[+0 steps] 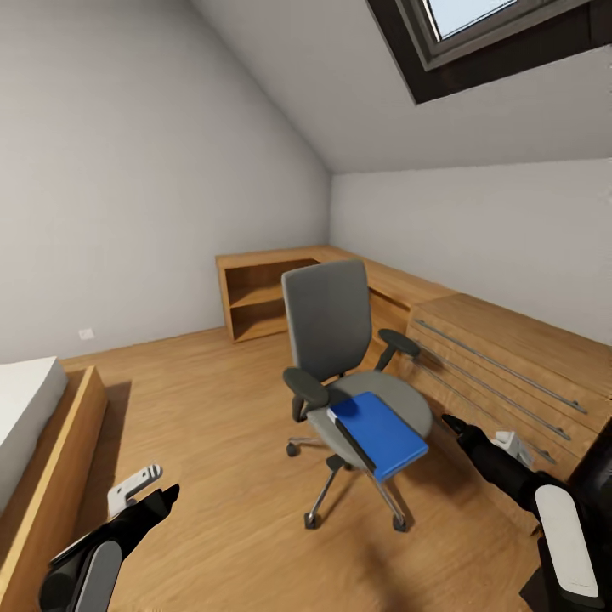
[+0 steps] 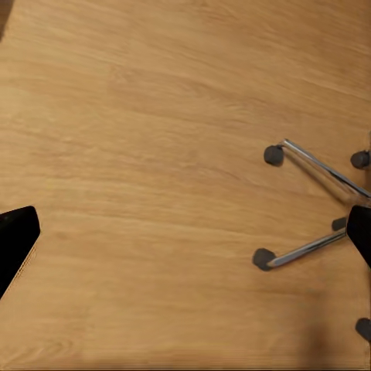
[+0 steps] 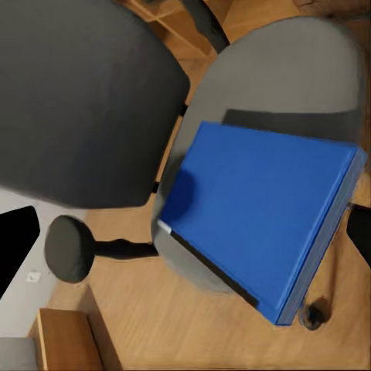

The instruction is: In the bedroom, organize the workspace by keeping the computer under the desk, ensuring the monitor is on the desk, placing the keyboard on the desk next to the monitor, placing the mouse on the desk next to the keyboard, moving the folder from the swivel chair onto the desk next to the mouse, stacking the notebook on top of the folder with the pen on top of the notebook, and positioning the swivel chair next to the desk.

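Bedroom, plank floor [image 2: 154,154]. Swivel chair [image 1: 336,340] just ahead of right pincer [image 1: 456,422], low wooden cabinets [image 1: 501,365] right beside it. Blue folder [image 3: 263,212] lies on the seat, overhanging the front edge, directly under right pincer, not gripped. Both pincers spread, empty; left pincer [image 1: 161,491] high over floor, left of chair. Folder move not started; armrest [image 1: 308,387] crowds the reach.

- The room is evenly and softly bright; a skylight [image 1: 501,34] high above the swivel chair [image 1: 340,357] shows pale daylight.
- Shadows are mixed: a soft patch on the plank floor [image 1: 221,408] under the chair, a dark, clear-edged one on the seat beside the folder.
- No glare shows.
- In the right wrist view a blurred dark smudge lies on the blue folder [image 3: 263,209].
- Rendering looks slightly soft, edges mildly smeared.
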Robot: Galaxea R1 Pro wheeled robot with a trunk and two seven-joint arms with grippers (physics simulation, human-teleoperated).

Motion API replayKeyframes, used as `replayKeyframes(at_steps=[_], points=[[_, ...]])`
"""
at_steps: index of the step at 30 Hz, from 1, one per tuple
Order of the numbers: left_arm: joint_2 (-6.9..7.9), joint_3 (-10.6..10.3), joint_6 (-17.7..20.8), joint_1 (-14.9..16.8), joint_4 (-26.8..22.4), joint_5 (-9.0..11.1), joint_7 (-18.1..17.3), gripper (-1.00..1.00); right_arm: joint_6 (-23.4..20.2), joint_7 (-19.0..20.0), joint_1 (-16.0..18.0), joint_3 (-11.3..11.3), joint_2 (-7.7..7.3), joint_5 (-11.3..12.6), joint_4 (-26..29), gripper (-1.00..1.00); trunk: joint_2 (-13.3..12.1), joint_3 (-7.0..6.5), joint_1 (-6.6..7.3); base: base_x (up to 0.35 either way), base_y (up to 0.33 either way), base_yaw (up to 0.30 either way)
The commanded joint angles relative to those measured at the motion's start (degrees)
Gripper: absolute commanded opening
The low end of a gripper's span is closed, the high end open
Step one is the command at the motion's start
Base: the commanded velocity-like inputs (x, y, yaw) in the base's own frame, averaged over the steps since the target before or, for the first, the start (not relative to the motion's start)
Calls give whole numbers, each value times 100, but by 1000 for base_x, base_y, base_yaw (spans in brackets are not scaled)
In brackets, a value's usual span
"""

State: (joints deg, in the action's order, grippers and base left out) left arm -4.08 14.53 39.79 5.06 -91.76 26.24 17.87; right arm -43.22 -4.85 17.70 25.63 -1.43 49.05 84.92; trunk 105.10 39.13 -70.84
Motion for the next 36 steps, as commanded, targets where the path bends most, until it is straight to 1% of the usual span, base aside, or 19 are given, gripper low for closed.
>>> replayKeyframes(at_steps=[1,8,14,15,17,23,36], points=[[-4,6,20,4,-7,62,43,100,-29,-51,5,4,1,60,7,100,3,11,3,-267,233,-71],[-5,6,20,4,-6,59,49,100,-28,-51,5,4,2,60,7,100,3,27,3,-263,170,-31],[-5,6,26,4,-4,57,50,100,-28,-51,5,4,1,60,1,100,3,28,3,-96,21,-3],[-14,-5,35,4,-40,56,62,100,-6,-41,5,-2,14,62,-83,100,3,28,3,-9,2,0],[-24,-9,37,4,-59,56,75,100,12,-26,5,-4,19,67,-295,100,84,64,-40,-4,1,0],[-30,-11,34,4,-68,56,83,100,38,-18,5,8,16,74,-603,100,324,172,-172,-1,0,0],[-32,-35,29,4,-70,56,101,100,58,-1,5,67,17,78,-732,100,846,405,-458,0,0,0]])
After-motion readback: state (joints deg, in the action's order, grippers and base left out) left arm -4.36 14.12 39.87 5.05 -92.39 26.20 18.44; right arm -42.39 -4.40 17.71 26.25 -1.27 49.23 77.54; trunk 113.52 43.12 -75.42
